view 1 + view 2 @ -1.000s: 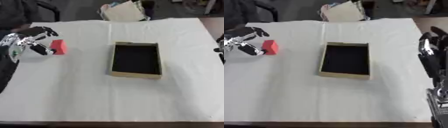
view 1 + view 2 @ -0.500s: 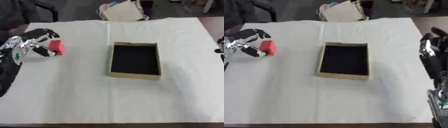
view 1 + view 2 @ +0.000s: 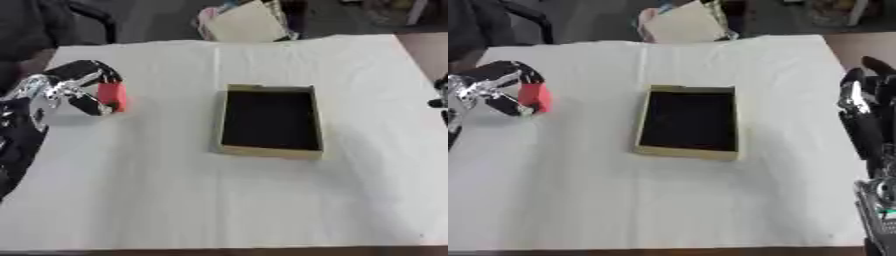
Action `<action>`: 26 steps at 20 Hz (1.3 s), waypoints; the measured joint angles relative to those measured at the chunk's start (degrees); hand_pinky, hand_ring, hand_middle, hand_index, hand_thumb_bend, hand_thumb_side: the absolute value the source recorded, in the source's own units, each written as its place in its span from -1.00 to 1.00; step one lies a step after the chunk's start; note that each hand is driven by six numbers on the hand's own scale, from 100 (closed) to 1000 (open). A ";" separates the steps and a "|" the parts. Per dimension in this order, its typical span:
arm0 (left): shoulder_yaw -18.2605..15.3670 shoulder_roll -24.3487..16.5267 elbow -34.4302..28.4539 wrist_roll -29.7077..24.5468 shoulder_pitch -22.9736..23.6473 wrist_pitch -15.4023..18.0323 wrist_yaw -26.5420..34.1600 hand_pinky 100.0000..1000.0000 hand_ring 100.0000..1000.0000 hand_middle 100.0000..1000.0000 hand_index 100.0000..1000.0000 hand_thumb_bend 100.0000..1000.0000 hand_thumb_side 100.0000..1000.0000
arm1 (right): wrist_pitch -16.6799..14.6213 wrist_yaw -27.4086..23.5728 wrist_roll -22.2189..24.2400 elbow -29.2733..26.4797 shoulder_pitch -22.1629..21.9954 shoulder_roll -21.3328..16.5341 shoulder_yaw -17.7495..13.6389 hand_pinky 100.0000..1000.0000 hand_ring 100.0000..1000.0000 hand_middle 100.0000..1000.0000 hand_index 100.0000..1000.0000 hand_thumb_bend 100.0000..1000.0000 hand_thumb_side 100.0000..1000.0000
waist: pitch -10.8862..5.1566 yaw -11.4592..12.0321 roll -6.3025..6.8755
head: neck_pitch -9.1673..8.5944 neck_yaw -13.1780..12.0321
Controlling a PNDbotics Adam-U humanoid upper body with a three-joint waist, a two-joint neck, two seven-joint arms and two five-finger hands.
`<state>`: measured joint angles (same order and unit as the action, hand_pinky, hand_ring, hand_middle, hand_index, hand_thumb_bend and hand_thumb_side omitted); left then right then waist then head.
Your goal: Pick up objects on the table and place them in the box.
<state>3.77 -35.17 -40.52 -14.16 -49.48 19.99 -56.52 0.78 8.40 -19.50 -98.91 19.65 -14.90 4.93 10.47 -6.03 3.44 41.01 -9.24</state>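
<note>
Red block (image 3: 113, 96) pinched in left hand (image 3: 66, 92); box (image 3: 269, 121) well apart.

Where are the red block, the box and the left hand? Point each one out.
red block (image 3: 114, 96): left eye view, on its front face.
box (image 3: 268, 152): left eye view, on its near wall.
left hand (image 3: 58, 89): left eye view, on the silver palm beside the block.

Table (image 3: 219, 210): covered edge to edge with a white cloth, lightly creased; brown top bare at the far right corner. Beyond the far edge: dark grey floor; a tan, cardboard-like item (image 3: 247, 21) with pale sheets leaning by it; dark chair frame (image 3: 92, 15) at far left. Lighting even, shadows soft.
</note>
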 measured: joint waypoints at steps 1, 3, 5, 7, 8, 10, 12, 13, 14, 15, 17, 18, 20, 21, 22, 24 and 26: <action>-0.03 -0.01 -0.22 0.35 0.00 -0.12 -0.23 0.35 0.11 -0.10 0.44 -0.67 -1.00 | 0.00 0.00 0.00 0.00 0.00 0.00 0.00 0.06 0.42 -0.02 0.68 -1.00 0.20 | 0.00 0.01 -0.02 | 0.00 0.00; -0.14 -0.08 -0.95 1.22 0.00 -0.29 -0.48 0.35 0.09 -0.13 0.43 -0.68 -1.00 | -0.01 0.00 0.00 0.00 0.00 0.00 0.00 0.06 0.42 -0.02 0.68 -1.00 0.20 | -0.01 0.03 -0.02 | 0.00 0.03; -0.16 -0.28 -2.14 1.83 -0.16 -0.35 -0.20 0.34 0.07 -0.14 0.42 -0.69 -1.00 | -0.01 0.00 0.00 0.00 -0.01 0.00 0.00 0.06 0.42 -0.02 0.69 -1.00 0.20 | -0.03 0.11 0.01 | 0.00 0.11; -0.15 -0.92 -3.92 2.08 -0.91 -0.40 0.84 0.34 0.06 -0.15 0.41 -0.70 -1.00 | -0.02 0.00 0.01 0.00 -0.02 0.00 0.00 0.06 0.42 -0.02 0.69 -1.00 0.20 | -0.12 0.26 0.02 | 0.00 0.26; -0.09 -1.17 -4.91 2.08 -1.36 -0.38 1.47 0.34 0.06 -0.15 0.41 -0.70 -1.00 | -0.03 0.00 0.02 0.00 -0.03 0.00 0.00 0.06 0.42 -0.02 0.69 -1.00 0.20 | -0.24 0.41 0.05 | 0.00 0.29; 0.56 -1.51 -7.23 1.82 -2.47 -0.07 3.12 0.34 0.07 -0.15 0.41 -0.68 -1.00 | -0.04 0.00 0.05 0.00 -0.03 0.00 0.01 0.06 0.42 -0.02 0.69 -1.00 0.20 | -0.48 0.62 0.06 | 0.01 0.34; 1.71 -1.52 -9.70 1.08 -3.66 0.66 4.77 0.34 0.08 -0.14 0.42 -0.67 -1.00 | -0.06 0.00 0.10 0.00 -0.03 0.00 0.04 0.06 0.42 -0.02 0.69 -1.00 0.20 | -0.58 0.65 0.06 | 0.02 0.34; 2.44 -1.36 -10.99 0.55 -4.27 1.16 5.50 0.34 0.08 -0.13 0.42 -0.67 -1.00 | -0.10 0.00 0.20 0.00 -0.03 0.00 0.06 0.06 0.42 -0.02 0.69 -1.00 0.20 | -0.59 0.65 0.03 | 0.02 0.34; 3.22 -0.87 -12.18 -0.04 -4.83 1.68 6.18 0.34 0.08 -0.13 0.42 -0.67 -1.00 | -0.15 0.00 0.30 0.00 -0.02 0.01 0.10 0.06 0.42 -0.02 0.69 -1.00 0.20 | -0.61 0.61 0.00 | 0.02 0.33; 4.03 -0.10 -13.27 -0.71 -5.37 2.15 6.79 0.34 0.08 -0.14 0.41 -0.68 -1.00 | -0.17 0.00 0.39 0.00 -0.01 0.03 0.18 0.06 0.42 -0.02 0.69 -1.00 0.20 | -0.62 0.47 -0.05 | 0.02 0.29; 5.54 2.04 -15.09 -2.10 -6.48 2.97 7.79 0.34 0.08 -0.13 0.42 -0.67 -1.00 | -0.14 0.00 0.58 0.00 0.03 0.09 0.43 0.06 0.42 -0.02 0.69 -1.00 0.20 | -0.62 0.01 -0.13 | 0.02 0.14; 6.28 3.23 -15.74 -2.80 -7.01 3.36 8.11 0.34 0.09 -0.13 0.42 -0.68 -1.00 | -0.15 0.00 0.73 0.00 0.06 0.10 0.50 0.06 0.42 -0.02 0.69 -1.00 0.20 | -0.62 -0.24 -0.14 | 0.02 0.00; 7.71 5.65 -16.65 -4.19 -7.94 4.16 8.41 0.34 0.09 -0.13 0.42 -0.68 -1.00 | -0.18 0.00 1.01 0.00 0.34 0.17 0.80 0.06 0.42 -0.02 0.69 -1.00 0.20 | -0.62 -0.72 -0.15 | 0.02 -0.21; 8.33 6.90 -16.88 -4.80 -8.33 4.52 8.46 0.34 0.08 -0.13 0.41 -0.68 -1.00 | -0.18 0.00 1.17 0.00 0.53 0.27 0.92 0.06 0.42 -0.02 0.69 -1.00 0.20 | -0.62 -0.96 -0.15 | 0.02 -0.30; 8.82 8.15 -16.97 -5.31 -8.63 4.85 8.49 0.34 0.08 -0.13 0.41 -0.68 -1.00 | -0.21 0.00 1.33 0.00 0.57 0.41 1.10 0.06 0.42 -0.02 0.69 -1.00 0.20 | -0.61 -1.17 -0.15 | 0.02 -0.46; 9.75 10.60 -16.97 -6.20 -9.00 5.45 8.51 0.35 0.09 -0.12 0.42 -0.68 -1.00 | -0.26 -0.02 1.56 0.00 0.62 0.56 1.30 0.06 0.42 -0.02 0.69 -1.00 0.21 | -0.59 -1.52 -0.13 | 0.02 -0.78; 10.59 12.66 -16.79 -6.98 -9.06 6.16 8.51 0.36 0.12 -0.08 0.44 -0.67 -1.00 | -0.29 -0.05 1.79 0.00 0.86 0.60 1.51 0.06 0.42 -0.02 0.69 -1.00 0.21 | -0.56 -1.74 -0.07 | 0.02 -0.96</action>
<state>14.36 -22.51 -57.31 -21.14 -58.54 26.15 -48.01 0.49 8.36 -17.71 -98.91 20.51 -14.30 6.44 9.92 -7.77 3.37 41.03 -10.20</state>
